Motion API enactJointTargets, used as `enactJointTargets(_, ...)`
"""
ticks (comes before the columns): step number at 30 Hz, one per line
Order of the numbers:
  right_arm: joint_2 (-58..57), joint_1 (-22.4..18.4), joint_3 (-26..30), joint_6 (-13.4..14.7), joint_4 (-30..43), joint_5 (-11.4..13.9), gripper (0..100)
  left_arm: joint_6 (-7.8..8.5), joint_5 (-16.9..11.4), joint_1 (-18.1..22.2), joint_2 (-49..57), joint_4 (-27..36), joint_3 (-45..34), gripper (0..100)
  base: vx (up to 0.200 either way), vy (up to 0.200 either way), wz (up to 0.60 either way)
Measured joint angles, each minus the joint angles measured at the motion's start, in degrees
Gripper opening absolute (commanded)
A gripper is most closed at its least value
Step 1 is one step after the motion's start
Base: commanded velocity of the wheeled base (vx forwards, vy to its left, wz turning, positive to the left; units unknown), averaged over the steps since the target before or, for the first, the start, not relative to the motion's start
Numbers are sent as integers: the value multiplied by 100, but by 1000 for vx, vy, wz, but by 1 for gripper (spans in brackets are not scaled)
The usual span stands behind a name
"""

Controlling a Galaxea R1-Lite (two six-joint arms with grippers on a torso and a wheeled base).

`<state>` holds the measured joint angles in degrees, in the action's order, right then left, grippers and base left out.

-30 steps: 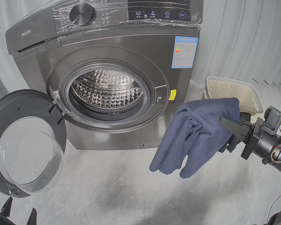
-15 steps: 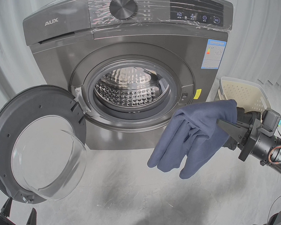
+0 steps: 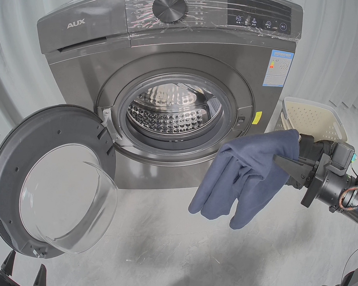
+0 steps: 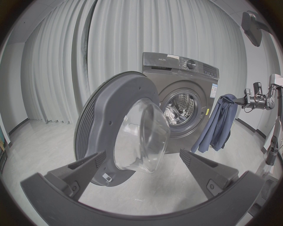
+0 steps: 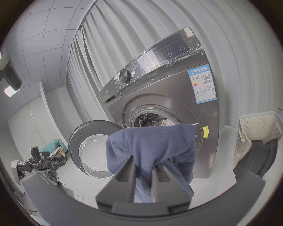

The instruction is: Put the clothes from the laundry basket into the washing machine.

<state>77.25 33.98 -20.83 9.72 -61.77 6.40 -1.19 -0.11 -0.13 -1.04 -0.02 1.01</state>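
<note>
- Blue garment (image 3: 246, 178) – hangs in the air from the right gripper (image 5: 144, 169), lower right of the drum mouth (image 3: 172, 110) and in front of the washing machine (image 3: 176, 52). Its folds dangle free above the floor (image 3: 159, 243).
- Change over the last second: the whole head view has shifted, so the camera moved. The washer now sits further right in frame, while garment and right arm hold much the same spot.
- Net effect: the cloth's top edge now overlaps the lower right of the door ring instead of hanging off to the side of it. You're better lined up for the insert, but nothing is in the drum yet.
- Right fingers: nearly closed, pinching a bunched fold of the blue cloth between them, and the grip looks firm.
- Left gripper (image 4: 141, 152): fingers spread wide and empty, parked low by the open door (image 3: 51, 181), touching nothing.
- Laundry basket (image 3: 314, 117) stands right of the washer. Something dark (image 5: 259, 156) is draped over its rim – probably another garment, hard to tell from here, so there's likely more to load.
</note>
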Motion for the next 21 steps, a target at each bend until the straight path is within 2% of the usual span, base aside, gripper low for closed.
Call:
enactJointTargets(6,113,30,61,10,5,0,0,-2,-7,-2,0,-2,0,100,0,0,0)
enactJointTargets(10,235,218,15,126,0,-17,0,9,-5,2,0,0,0,100,0,0,0)
enactJointTargets(16,555,541,-457,205,-4,-178,0,93,21,9,0,0,0,100,0,0,0)
enactJointTargets(19,792,651,-766,244,-20,-299,0,195,6,9,0,-11,0,100,0,0,0)
enactJointTargets(21,944,712,-931,262,-63,-343,0,377,-76,13,0,-33,0,100,0,0,0)
